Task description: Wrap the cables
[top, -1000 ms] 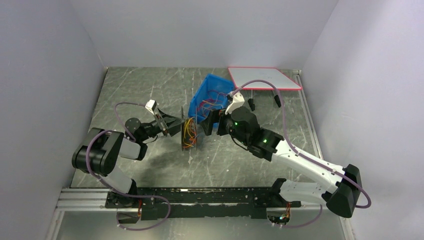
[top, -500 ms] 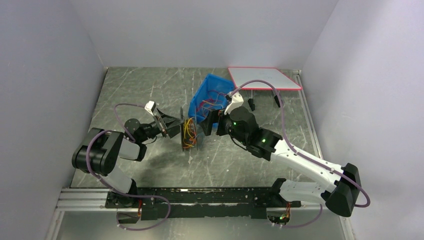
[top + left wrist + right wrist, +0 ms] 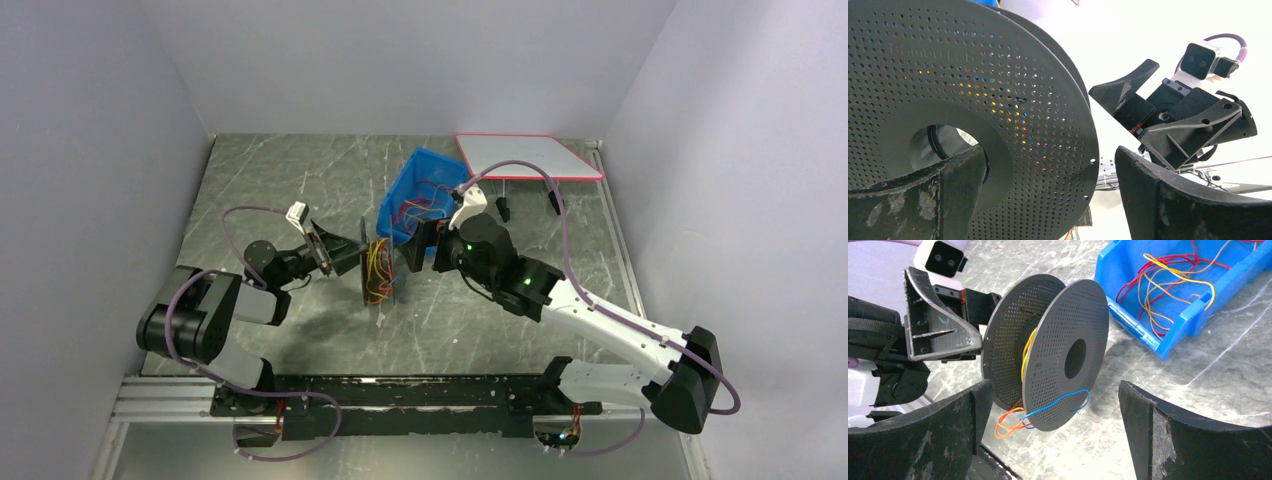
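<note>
Left end effector: I read it as spread wide, gripping nothing, fingers just beside the far flange of the dark grey spool. Right end effector: equally wide, empty, facing the near flange. The spool stands on edge on the surface. Yellow and orange cables sit on its hub, ends trailing at the base. Loose cables lie tangled in the blue bin close by.

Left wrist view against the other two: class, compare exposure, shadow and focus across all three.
Left wrist view: background blown out white behind the dark spool, light pricking through its holes. Right wrist view: evenly lit, spool, cables and blue bin sharp. Top view: a soft shadow on the table beside the left arm.
</note>
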Tool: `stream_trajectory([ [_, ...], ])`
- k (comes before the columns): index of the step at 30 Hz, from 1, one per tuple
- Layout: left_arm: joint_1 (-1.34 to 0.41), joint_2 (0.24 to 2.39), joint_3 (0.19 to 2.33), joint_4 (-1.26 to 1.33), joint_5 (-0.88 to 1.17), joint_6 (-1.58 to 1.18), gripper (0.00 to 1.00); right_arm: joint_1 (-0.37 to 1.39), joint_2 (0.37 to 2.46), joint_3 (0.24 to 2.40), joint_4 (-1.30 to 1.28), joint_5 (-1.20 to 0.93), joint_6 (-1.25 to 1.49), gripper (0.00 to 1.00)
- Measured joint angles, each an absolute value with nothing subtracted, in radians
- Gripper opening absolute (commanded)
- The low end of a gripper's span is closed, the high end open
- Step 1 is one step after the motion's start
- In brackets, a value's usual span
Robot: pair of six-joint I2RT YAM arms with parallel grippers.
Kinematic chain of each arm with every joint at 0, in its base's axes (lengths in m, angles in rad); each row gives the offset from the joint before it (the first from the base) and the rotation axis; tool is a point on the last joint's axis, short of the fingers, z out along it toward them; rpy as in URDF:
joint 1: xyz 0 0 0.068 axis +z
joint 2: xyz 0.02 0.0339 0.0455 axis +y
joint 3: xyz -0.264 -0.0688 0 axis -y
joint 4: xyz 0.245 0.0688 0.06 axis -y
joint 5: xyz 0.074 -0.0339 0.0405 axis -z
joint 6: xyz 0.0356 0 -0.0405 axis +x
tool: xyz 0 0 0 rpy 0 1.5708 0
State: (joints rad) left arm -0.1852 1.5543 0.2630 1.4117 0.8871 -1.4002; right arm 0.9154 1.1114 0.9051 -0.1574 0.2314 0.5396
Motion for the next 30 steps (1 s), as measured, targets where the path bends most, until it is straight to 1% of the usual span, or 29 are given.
stream_trajectory([
  [16,-0.158,1.474,0.237,1.395,0.903,-1.318,1.0,0.915,1.111,0.905,-0.17,0.231,0.539,0.99],
  [30,-0.151,1.491,0.236,1.374,0.901,-1.274,1.0,0.916,1.111,0.894,-0.17,0.231,0.54,0.99],
])
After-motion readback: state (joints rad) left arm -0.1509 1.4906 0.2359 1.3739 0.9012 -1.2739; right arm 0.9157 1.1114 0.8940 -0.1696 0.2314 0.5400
